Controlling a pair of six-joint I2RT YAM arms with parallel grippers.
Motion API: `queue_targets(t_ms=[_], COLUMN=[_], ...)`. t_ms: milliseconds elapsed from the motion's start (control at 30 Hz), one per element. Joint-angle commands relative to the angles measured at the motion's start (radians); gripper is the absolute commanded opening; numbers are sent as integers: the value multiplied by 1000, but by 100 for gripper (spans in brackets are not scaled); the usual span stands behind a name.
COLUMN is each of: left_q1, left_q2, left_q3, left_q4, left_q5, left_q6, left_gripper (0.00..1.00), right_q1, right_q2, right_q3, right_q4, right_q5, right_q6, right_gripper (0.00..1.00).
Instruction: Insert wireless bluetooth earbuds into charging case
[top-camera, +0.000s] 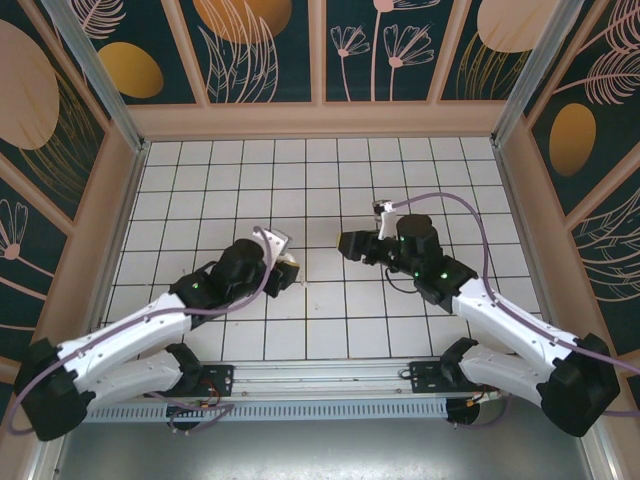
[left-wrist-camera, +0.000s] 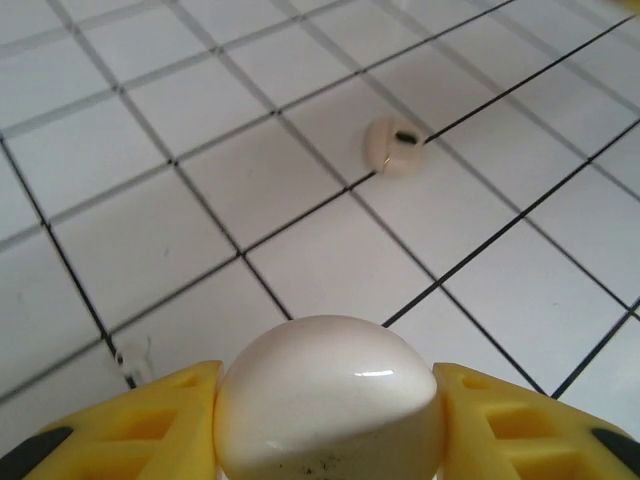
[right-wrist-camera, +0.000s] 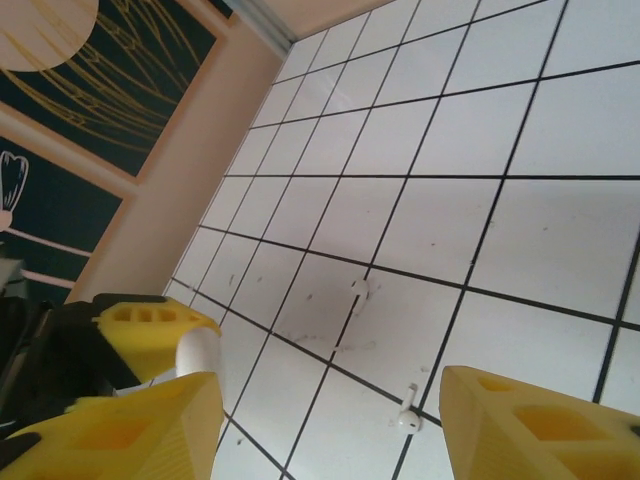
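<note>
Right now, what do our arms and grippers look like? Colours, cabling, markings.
Left arm and right arm: white shells, black joints, small green lights on the black housings. A purple cable loops along each. Left gripper and right gripper: chunky yellow fingers with recessed pockets.

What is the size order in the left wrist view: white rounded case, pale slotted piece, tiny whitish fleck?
1. white rounded case (closest to camera, so inflated)
2. pale slotted piece
3. tiny whitish fleck
</note>
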Motion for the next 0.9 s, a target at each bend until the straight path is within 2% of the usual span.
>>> queue_targets(t_ms=[0, 300, 500, 867], left_q1=[1, 1, 0, 0], left_q2=[-73, -171, -174, -133], left_q3=[-93, -277, -299, -335], left_q4=[195, 497, 509, 571], left_q5=[90, 166, 143, 152], left_q6=[190, 435, 543, 598], left_gripper=[28, 24, 24, 23], right_q1=[-13, -17, 0, 81], right_q2=[31, 136, 188, 267], right_q3=[77, 182, 205, 211], right_q4=[17, 5, 33, 11], right_q5=[-79, -171, -257, -293], right_q6=[-64, -162, -195, -211], right_gripper=[59, 57, 56, 55])
